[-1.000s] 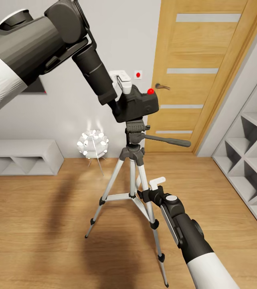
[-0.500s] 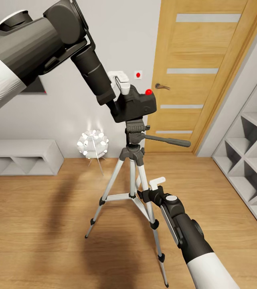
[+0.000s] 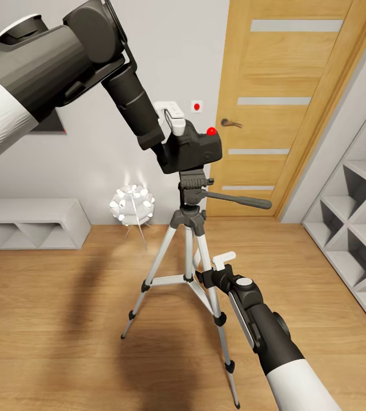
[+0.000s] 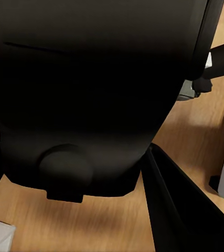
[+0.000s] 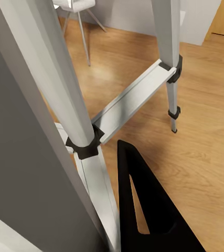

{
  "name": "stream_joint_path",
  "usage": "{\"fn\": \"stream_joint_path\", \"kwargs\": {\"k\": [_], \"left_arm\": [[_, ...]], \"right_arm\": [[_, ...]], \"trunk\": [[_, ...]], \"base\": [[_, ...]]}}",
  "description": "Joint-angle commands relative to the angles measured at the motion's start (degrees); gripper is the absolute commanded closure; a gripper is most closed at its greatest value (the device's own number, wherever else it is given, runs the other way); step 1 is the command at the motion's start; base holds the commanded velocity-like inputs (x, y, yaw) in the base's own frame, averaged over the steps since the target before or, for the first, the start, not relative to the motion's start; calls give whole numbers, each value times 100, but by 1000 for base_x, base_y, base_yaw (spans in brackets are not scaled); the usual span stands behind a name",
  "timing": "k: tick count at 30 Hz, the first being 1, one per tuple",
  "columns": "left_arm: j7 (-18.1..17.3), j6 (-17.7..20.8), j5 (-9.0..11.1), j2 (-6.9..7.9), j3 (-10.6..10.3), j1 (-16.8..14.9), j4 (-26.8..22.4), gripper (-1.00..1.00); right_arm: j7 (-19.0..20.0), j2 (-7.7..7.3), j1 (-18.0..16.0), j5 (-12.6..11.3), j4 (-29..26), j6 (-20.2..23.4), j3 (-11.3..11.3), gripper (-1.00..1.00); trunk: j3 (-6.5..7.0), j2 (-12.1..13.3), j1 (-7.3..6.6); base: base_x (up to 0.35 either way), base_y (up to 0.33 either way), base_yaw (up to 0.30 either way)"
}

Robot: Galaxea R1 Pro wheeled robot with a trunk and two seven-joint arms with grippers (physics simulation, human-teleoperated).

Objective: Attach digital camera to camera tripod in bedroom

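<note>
camera tripod (image 5: 75, 105) legs, brace, wood floor (image 5: 201, 131)

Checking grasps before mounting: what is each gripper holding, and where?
Left gripper holds the digital camera by its rear end; right gripper grips a camera tripod leg.

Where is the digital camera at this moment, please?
In the head view, the digital camera is held in the left gripper just above the camera tripod, over its pan head, left of the wooden door.
</note>
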Motion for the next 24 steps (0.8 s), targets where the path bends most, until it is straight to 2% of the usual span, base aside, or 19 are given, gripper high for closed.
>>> {"fn": "stream_joint_path", "kwargs": {"k": [1,24], "left_arm": [[-27,43,-27,4,-24,-9,-3,100],[21,43,-37,-14,-23,-9,-12,100]], "right_arm": [[51,3,-2,42,32,34,-4,100],[51,3,0,42,32,34,-4,100]], "trunk": [[-13,-7,5],[-13,-7,5]], "base": [[0,0,0],[0,0,0]]}}
